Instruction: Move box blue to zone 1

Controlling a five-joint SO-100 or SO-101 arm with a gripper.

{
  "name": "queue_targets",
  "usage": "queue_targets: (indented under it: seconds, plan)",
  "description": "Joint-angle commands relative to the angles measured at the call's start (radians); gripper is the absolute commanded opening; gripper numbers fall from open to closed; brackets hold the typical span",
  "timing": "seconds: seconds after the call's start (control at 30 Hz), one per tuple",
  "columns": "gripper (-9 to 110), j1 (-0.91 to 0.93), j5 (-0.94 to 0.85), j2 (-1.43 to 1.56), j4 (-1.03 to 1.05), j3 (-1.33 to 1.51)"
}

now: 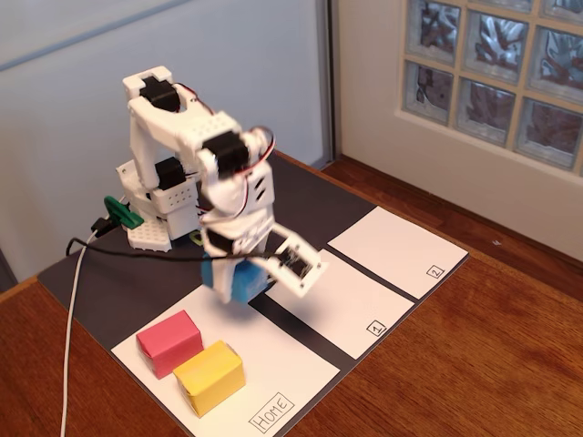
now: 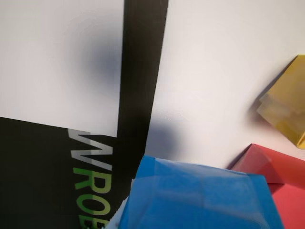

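Near edge, fixed view: Home panel (image 1: 282,378), white, carries two blocks side by side.
Yellow block (image 1: 210,377): nearest, on the Home panel, touching or just beside the red one.
Pink-red block (image 1: 169,341): just left and behind the yellow block, also on the Home panel.
Box blue (image 1: 233,280): lifted clear of the surface, above the far part of the Home panel beside the black strip (image 1: 296,323); in the wrist view it fills the lower edge (image 2: 200,198).
Gripper (image 1: 250,264): jaws closed around the box blue, carrying it.
Zone 1 (image 1: 351,305): right of the black strip, bare, with nothing resting on it.
Zone 2 panel (image 1: 396,250): farther right, bare.
Arm base (image 1: 159,214): far left on the dark mat (image 1: 109,282).
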Motion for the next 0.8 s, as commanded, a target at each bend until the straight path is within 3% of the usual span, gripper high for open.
queue_targets:
  seconds: [0.0,0.47,0.77]
  plan:
    - [0,-0.06,0.055,0.071,0.021,-0.095]
    - [0,-0.345,0.443,0.003,-0.103,-0.126]
    - [4,-0.416,0.684,-0.126,-0.193,-0.146]
